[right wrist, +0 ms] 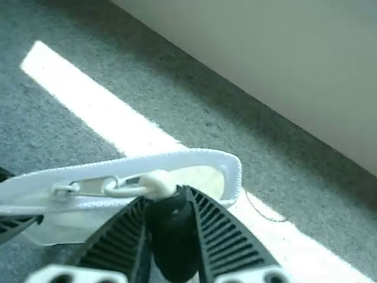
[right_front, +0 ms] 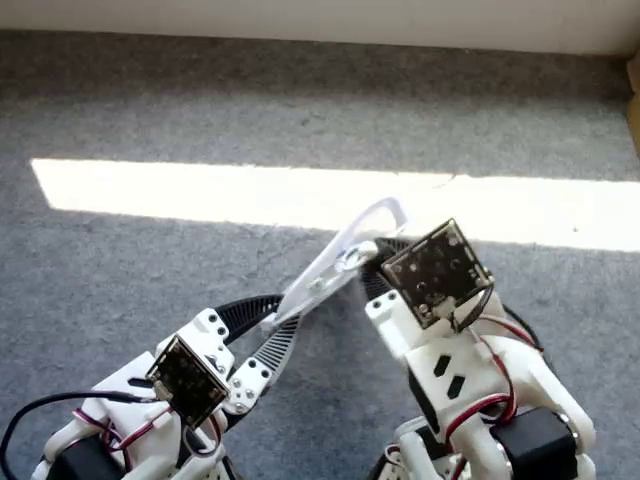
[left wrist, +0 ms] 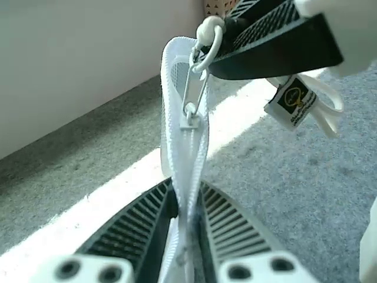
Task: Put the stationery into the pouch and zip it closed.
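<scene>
**Pouch gripped between both claws**

The white translucent zip pouch (right_front: pixel 322 272) is held above the middle of the grey carpeted surface (right_front: pixel 120 290), slanting from 7 to 1 o'clock. The left claw (right_front: pixel 278 332) clenches its 7 o'clock end. The right claw (right_front: pixel 368 262) grasps the white zip pull (right wrist: pixel 154 185). A sunlit band (right_front: pixel 200 190) crosses the surface, and a pale wall (right_front: pixel 300 18) runs at 12 o'clock.

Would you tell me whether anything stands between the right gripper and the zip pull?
Nothing visible does. The right gripper holds the pull at its tips, and the left gripper clamps the pouch by its zip edge.
</scene>
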{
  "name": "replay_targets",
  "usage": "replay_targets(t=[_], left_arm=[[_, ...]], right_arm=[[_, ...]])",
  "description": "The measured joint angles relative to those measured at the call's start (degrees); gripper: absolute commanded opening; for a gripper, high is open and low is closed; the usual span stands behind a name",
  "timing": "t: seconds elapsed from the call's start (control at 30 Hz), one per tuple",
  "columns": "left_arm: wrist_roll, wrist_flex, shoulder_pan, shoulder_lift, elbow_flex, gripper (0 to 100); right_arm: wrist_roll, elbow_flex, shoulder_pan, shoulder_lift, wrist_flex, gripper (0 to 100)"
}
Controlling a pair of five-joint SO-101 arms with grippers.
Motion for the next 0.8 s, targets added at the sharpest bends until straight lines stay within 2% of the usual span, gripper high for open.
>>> replay_targets(t=[0.3,0.8], left_arm=[[0.0,0.0,0.0,-0.1,0.0,0],[0.0,0.0,-1.1,-0.1,0.0,0]], right_arm=[[1.3,0.5,6.6,0.0,-3.5,0.5],[2.6,1.0,10.2,0.0,-4.1,0.5]])
